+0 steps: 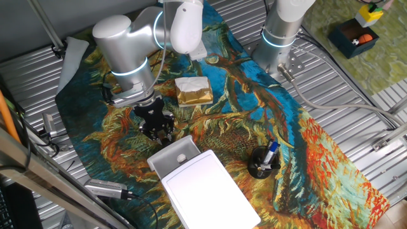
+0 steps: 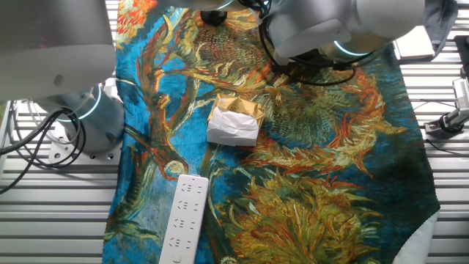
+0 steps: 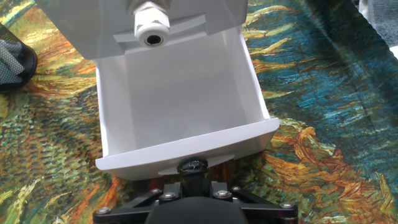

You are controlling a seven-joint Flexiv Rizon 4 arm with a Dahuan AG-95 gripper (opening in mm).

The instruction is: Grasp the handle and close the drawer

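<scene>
My gripper (image 1: pixel 158 129) sits low over the patterned cloth (image 1: pixel 305 146), directly in front of the drawer (image 1: pixel 173 156). The drawer stands pulled out of the white box (image 1: pixel 210 191), which rests near the cloth's front edge. In the hand view the drawer (image 3: pixel 180 99) shows its bare interior, and its front lip lies just beside my gripper body. My fingertips are in view, but I cannot tell my jaw spacing. A tan-and-white block (image 1: pixel 193 91) lies mid-cloth, well apart. A black cup (image 1: pixel 263 163) holding pens stands beside the box.
</scene>
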